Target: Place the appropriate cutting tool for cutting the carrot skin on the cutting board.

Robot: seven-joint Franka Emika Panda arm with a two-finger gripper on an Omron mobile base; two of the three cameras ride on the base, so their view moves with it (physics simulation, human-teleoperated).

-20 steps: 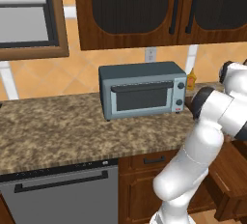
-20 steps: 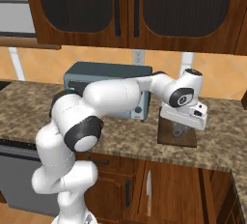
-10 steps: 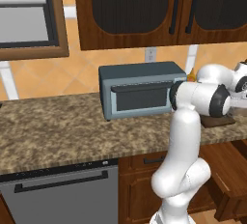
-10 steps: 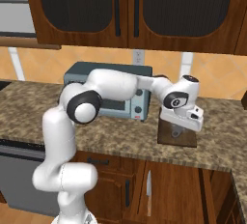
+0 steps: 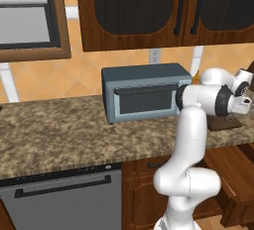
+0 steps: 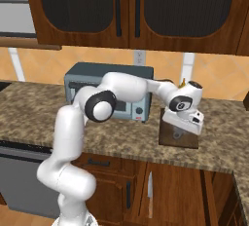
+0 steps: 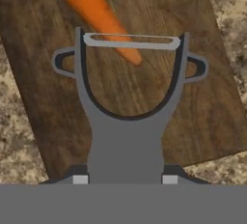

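Since a second ago the arm (image 6: 121, 86) has shifted: its elbow then sat low at the lower left of the toaster oven (image 6: 109, 91) in the right base view, and now it stands higher, before the left of the oven's front, with the wrist still over the cutting board (image 6: 179, 133). Half a second ago the hand sat a little higher above that board; the board and the oven have kept their places on the bench (image 6: 34, 118).

Relative to the cutting board: the toaster oven stands just beside its left edge on the granite bench, under the dark wall cupboards (image 6: 131, 10). The board lies flat near the bench's front edge, and in the left base view only its corner (image 5: 225, 122) shows past the forearm.

The gripper (image 7: 125, 179) points down at the board, and the jaws are clenched on the grey handle of a Y-shaped peeler (image 7: 129, 117). From the hand view the peeler's handle runs straight out from between the jaws, its forked head and thin blade bar held over the middle of the board. The carrot (image 7: 94, 10) lies on the board beyond the jaws, slanting in from the far left, and its tapered tip passes under the blade bar, within the fork. Whether the peeler touches the wood cannot be told.
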